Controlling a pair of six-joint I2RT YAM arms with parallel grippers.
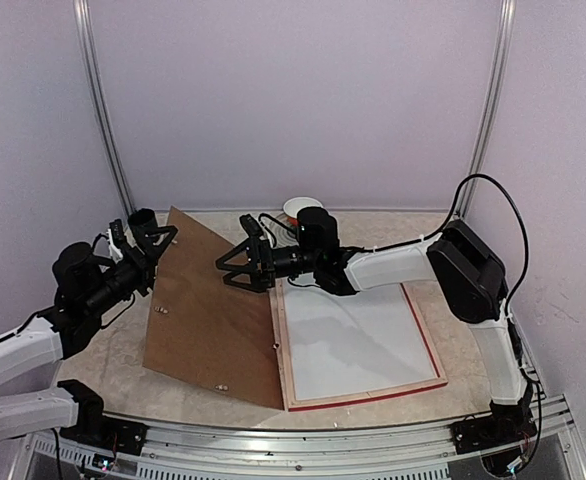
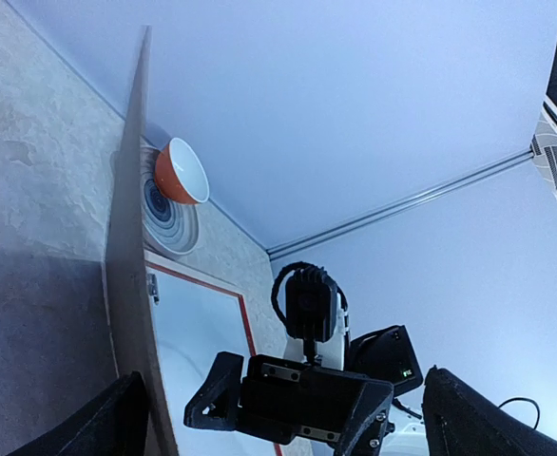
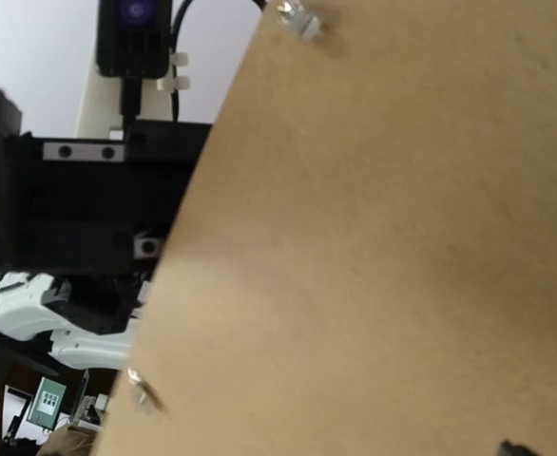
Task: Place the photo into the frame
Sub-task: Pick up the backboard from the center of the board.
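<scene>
Frame [image 1: 368, 398] flat on the table [image 1: 103, 345] at 4 o'clock, red rim and pale wood edge showing, white face inside. Brown backing board [image 1: 208, 310] tilted up at 8 o'clock, right edge along the frame's left rail. Left gripper [image 1: 153, 232] spread wide at the board's 11 o'clock corner, clasping nothing, board edge just inside one finger. Right gripper [image 1: 231, 255] likewise gaping, close to the board's face from 2 o'clock. Bowl [image 1: 301, 207] at 12 o'clock, apart from the frame's far edge.

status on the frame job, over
Left gripper and right gripper open, flanking the raised board. Frame flat, white sheet inside; photo not seen. Board stands at frame's left edge, not covering it.
</scene>
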